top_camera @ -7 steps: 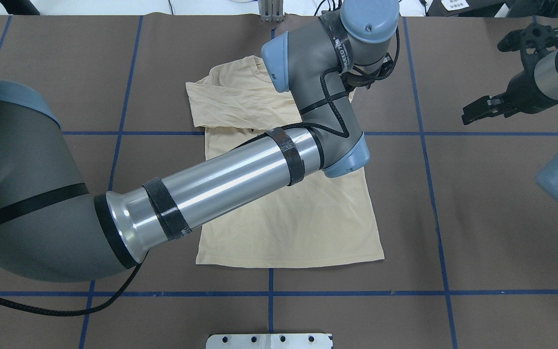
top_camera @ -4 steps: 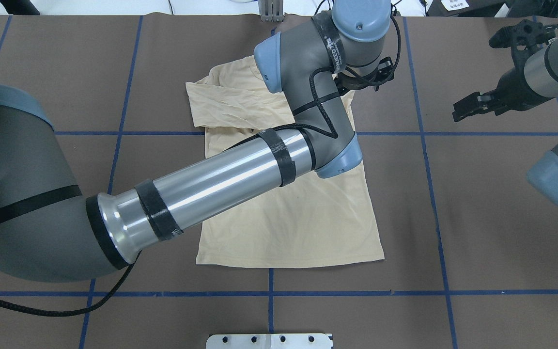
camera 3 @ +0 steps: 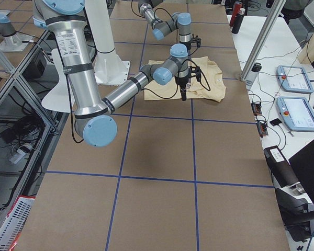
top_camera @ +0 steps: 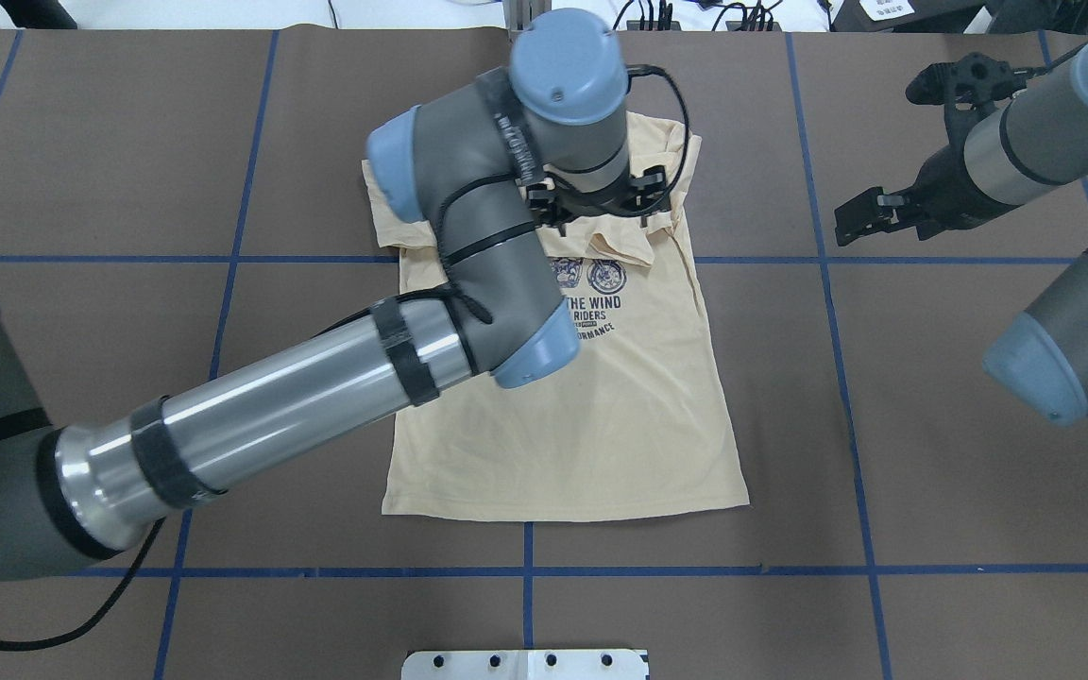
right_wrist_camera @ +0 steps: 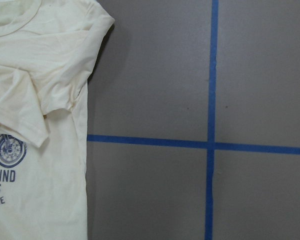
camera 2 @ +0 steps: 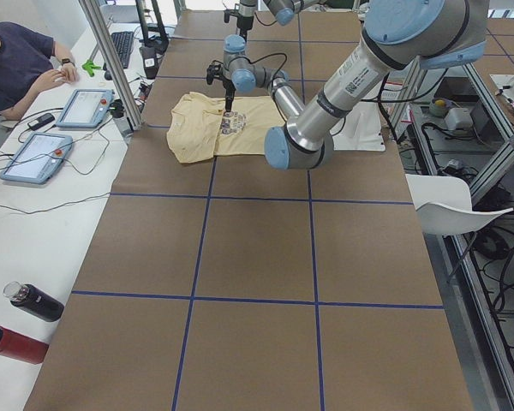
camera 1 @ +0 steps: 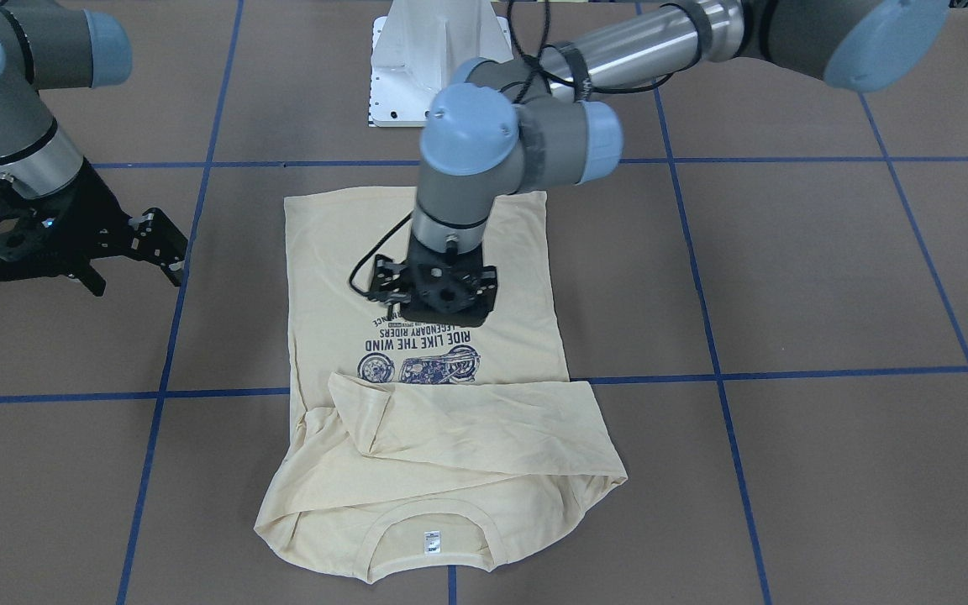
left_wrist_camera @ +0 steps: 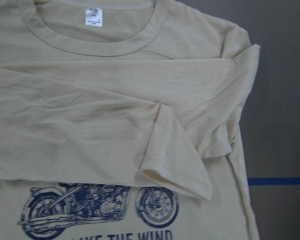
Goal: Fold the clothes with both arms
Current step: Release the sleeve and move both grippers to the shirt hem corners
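The cream-yellow T-shirt (top_camera: 601, 416) lies flat, print up, its hem toward the robot. It also shows in the front view (camera 1: 450, 437). Both sleeves are folded across the chest (left_wrist_camera: 90, 115), just above the navy motorcycle print (camera 1: 421, 367). The neck label (camera 1: 431, 542) faces up. My left gripper (camera 1: 434, 294) points straight down over the print in the shirt's middle; its fingers are hidden under the wrist, and none show in the left wrist view. My right gripper (camera 1: 136, 283) is open and empty over bare table beside the shirt (right_wrist_camera: 35, 100). It also shows in the overhead view (top_camera: 860, 215).
The brown table cover carries a grid of blue tape lines (top_camera: 827, 260). The white pedestal base (camera 1: 438, 59) stands at the robot's side. An operator (camera 2: 17, 68), tablets and two bottles (camera 2: 34, 301) are on the side bench beyond the table's far edge.
My left arm has swung from the shirt's right shoulder to above its middle, uncovering the print and the folded right sleeve. My right gripper has drifted a little toward the shirt.
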